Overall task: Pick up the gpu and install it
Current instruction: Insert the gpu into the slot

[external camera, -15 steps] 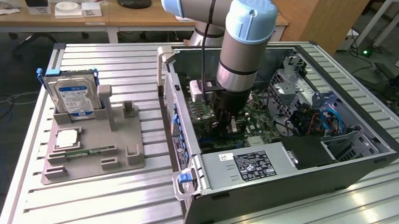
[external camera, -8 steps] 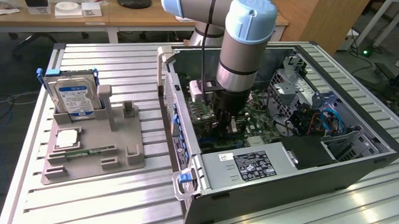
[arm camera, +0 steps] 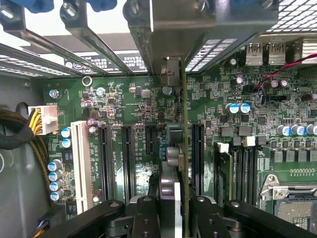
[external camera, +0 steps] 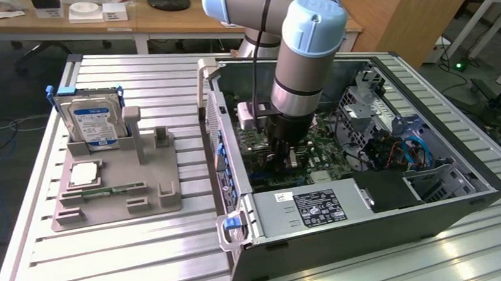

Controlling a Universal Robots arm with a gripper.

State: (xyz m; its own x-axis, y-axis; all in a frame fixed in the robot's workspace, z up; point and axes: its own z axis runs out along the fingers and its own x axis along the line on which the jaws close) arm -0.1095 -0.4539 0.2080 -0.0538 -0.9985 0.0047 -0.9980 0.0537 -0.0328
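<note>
Wrist view: gripper (arm camera: pixel 171 208) clamped on the gpu (arm camera: pixel 174 148), held edge-on over the motherboard (arm camera: pixel 148 109) slots, apparently seated or nearly so. Exterior view: inside the open computer case (external camera: pixel 448 203).

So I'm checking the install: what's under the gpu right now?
The claw holds the gpu edge-on above the motherboard, among its black expansion slots. The card's own edge and the claw cover whichever slot lies directly beneath, so seating can't be seen.

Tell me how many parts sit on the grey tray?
3: a hard drive standing at the back, a square chip before it, a memory stick in front. None seems hidden.
</note>
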